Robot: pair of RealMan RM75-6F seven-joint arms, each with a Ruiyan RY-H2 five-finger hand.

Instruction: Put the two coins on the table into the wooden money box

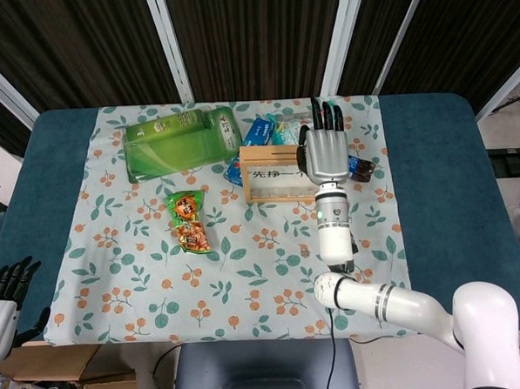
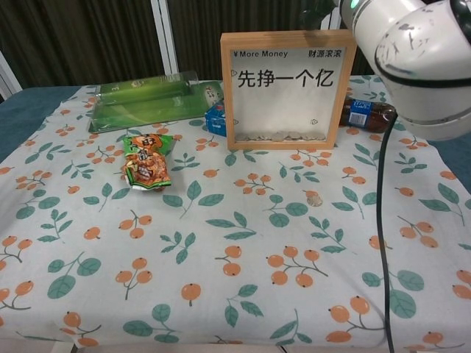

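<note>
Floral tablecloth spread over a blue table, wooden money box stood upright near its far edge, one coin seen lying on the cloth in front of the box, right hand held above the box's right end, fingers extended and slightly apart, nothing gripped, left hand kept off the table's near-left corner, fingers loosely spread and empty.

The money box stood just left of the right hand; a coin lay before it, snack packet far left.
</note>
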